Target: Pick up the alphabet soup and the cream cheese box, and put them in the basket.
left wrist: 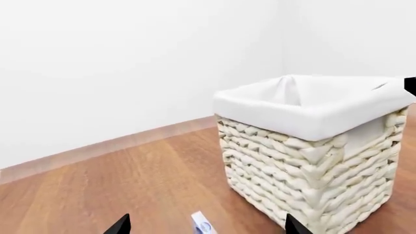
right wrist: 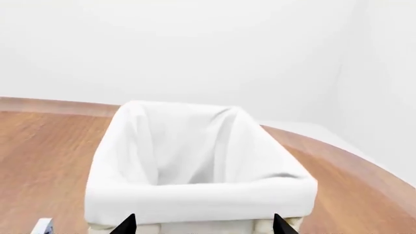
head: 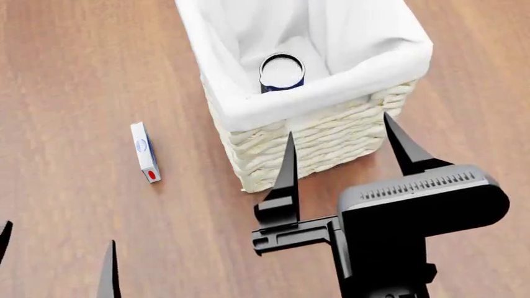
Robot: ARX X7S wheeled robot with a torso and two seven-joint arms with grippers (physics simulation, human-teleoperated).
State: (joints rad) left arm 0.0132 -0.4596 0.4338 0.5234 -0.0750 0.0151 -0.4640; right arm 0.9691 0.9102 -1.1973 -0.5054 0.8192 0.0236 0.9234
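**Soup can in basket; cheese box on floor**

The basket (head: 319, 133) occupies the upper centre of the head view, its white lining folded over the rim. The soup can (head: 282, 72) stands upright inside it, silvery top showing, near the wall closest to the camera.

The cheese box (head: 145, 151) lies on the wooden floor (head: 74, 74) at the left of the frame, beside the basket but apart from it, red oval at its lower end. Its corner also shows at the bottom edge of the left wrist view (left wrist: 202, 224).

The right gripper (head: 339, 149) sits at lower centre-right, jaws apart and empty, fingertips level with the basket's near wall.

The left gripper (head: 56, 254) shows only its two tips at the lower left corner; they stand apart with nothing between them, below the cheese box and clear of it.
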